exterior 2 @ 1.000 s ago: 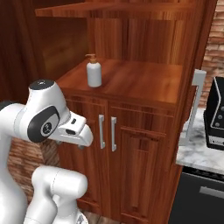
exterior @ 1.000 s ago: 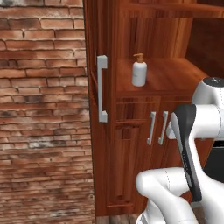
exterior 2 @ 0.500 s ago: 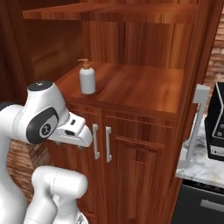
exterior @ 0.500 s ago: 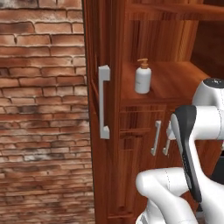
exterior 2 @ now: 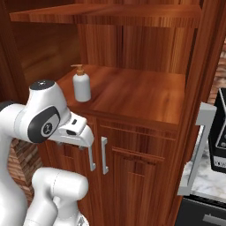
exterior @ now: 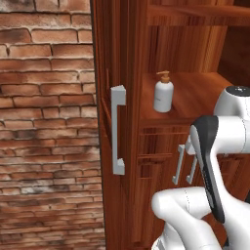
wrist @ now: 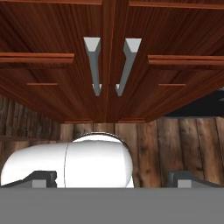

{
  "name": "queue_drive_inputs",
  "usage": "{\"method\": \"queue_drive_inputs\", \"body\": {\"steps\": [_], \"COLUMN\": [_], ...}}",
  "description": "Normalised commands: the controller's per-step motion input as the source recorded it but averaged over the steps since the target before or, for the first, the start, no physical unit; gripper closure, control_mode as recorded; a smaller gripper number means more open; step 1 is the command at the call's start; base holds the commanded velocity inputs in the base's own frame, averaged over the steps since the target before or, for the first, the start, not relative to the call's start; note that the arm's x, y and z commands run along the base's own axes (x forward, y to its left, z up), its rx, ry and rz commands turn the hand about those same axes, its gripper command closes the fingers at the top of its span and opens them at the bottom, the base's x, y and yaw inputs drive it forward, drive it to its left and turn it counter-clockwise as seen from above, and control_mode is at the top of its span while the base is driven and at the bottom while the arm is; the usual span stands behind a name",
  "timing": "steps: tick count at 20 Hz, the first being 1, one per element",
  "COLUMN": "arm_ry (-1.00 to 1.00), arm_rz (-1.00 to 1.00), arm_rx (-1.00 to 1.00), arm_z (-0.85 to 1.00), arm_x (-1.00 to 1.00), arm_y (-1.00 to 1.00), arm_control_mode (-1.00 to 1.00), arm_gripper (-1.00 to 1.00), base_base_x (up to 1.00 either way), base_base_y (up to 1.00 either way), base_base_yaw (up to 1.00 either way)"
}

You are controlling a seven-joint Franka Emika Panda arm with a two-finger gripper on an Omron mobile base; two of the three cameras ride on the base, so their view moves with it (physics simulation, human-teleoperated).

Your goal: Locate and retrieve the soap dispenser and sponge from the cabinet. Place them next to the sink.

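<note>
Cabinet: tall reddish-brown wooden cabinet [exterior 2: 145, 145], glossy grain, two narrow lower doors shut, silver bar handles [wrist: 109, 65].
Soap dispenser: small pale rounded bottle with tan pump [exterior 2: 81, 84], upright in the cabinet's niche, left side.
My gripper [wrist: 111, 181]: fingers spread, empty, pointing down in front of the cabinet's doors.
Progress: nothing retrieved; I judge both items remain.
</note>
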Motion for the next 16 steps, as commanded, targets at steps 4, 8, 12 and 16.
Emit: {"method": "queue_drive_inputs", "body": {"steps": [4,8,12,16], "arm_ry": [0.0,0.0,0.0,-0.13], "arm_rz": [0.0,0.0,0.0,0.0], "arm_rx": [0.0,0.0,0.0,0.0], "arm_z": [0.0,0.0,0.0,-0.07], "arm_x": [0.0,0.0,0.0,0.05], "arm_y": [0.0,0.0,0.0,0.08], "arm_control_mode": [1.0,1.0,1.0,-1.0], "arm_gripper": [-1.0,-1.0,-1.0,-1.0], "base_base_x": [0.0,0.0,0.0,0.0], "base_base_y": [0.0,0.0,0.0,0.0], "base_base_yaw": [0.0,0.0,0.0,0.0]}}
